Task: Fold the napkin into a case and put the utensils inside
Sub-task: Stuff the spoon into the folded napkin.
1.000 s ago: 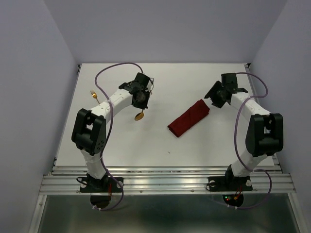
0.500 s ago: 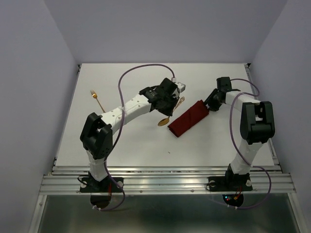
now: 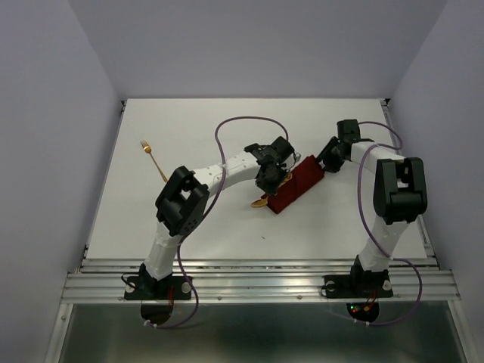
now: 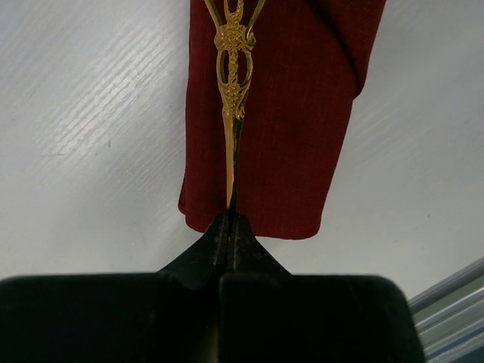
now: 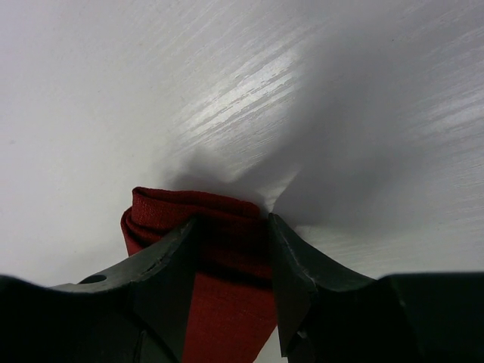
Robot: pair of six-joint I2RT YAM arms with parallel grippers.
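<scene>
The case [image 3: 299, 184], a narrow folded strip of dark red cloth, lies slantwise right of the table's middle. My left gripper [image 3: 274, 180] is shut on the thin handle of the gold spoon [image 3: 261, 202]. The spoon's bowl hangs by the case's near-left end. In the left wrist view the jaws [image 4: 231, 219] pinch the spoon [image 4: 231, 98], and its ornate handle end reaches out over the case [image 4: 295, 151]. My right gripper [image 3: 327, 159] sits at the case's far-right end. Its jaws [image 5: 231, 227] hold the bunched cloth [image 5: 219, 295] between them. The gold fork [image 3: 153, 157] lies at the far left.
The white table [image 3: 227, 227] has grey walls on the left, back and right. An aluminium rail [image 3: 257, 283] runs along the near edge by the arm bases. Purple cables loop above both arms.
My left arm swung right with the spoon, from the table's left-middle to the case's near-left end. My right gripper dropped onto the case's far end a second ago and has stayed there.
</scene>
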